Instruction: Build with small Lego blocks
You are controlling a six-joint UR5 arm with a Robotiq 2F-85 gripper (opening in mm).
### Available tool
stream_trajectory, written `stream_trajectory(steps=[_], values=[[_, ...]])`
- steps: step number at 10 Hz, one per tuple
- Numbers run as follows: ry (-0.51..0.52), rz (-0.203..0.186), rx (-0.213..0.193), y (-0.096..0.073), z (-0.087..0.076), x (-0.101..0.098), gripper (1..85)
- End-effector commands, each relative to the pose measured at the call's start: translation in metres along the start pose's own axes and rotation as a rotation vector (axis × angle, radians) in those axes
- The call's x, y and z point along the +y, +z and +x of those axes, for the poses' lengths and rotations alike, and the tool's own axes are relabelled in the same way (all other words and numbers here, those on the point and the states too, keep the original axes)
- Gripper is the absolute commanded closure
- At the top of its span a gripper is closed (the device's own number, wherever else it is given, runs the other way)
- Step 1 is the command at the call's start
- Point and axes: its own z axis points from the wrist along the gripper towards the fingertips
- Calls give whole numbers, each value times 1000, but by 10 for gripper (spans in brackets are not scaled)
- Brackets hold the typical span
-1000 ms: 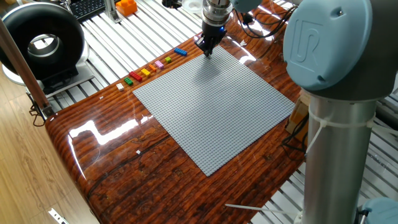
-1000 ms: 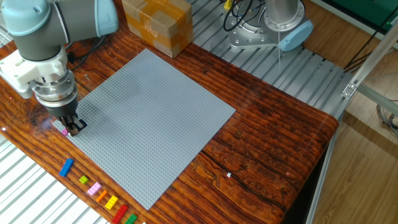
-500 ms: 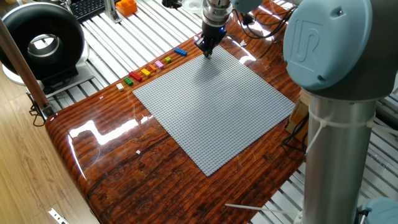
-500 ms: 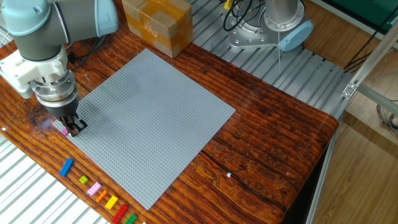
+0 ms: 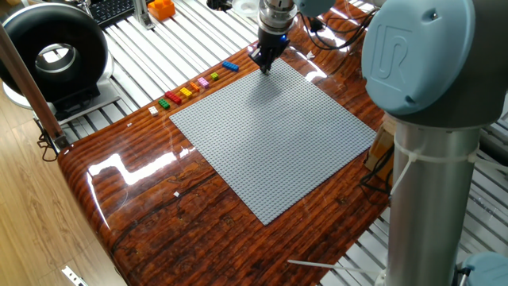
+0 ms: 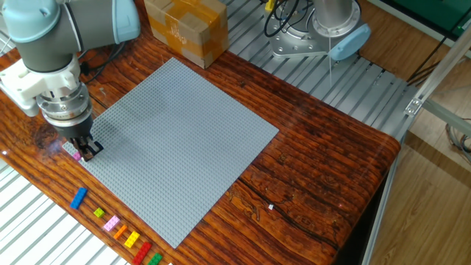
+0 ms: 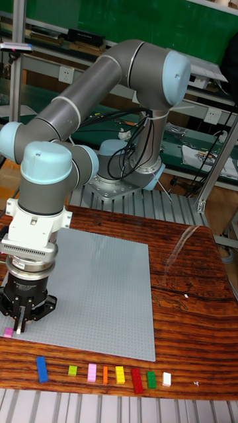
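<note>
My gripper points straight down at one corner of the grey baseplate. A small pink Lego block shows at that corner, right against the fingertips. The fingers stand close together; whether they clamp the pink block is hidden. The other small Lego blocks lie in a row on the wood beside the plate: blue, green, pink, orange, yellow, red, green, white.
A cardboard box stands past the plate's far corner. The arm's base is bolted to the slatted metal surface around the wooden tabletop. A black ring-shaped device and an orange object sit off the table.
</note>
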Motion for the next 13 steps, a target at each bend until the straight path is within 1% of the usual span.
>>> stream_trajectory(steps=[1,12,13], values=[[14,-13,-7,0,-1,1,847],[9,-25,-25,3,-3,2,847],[11,-31,-25,4,-3,3,847]])
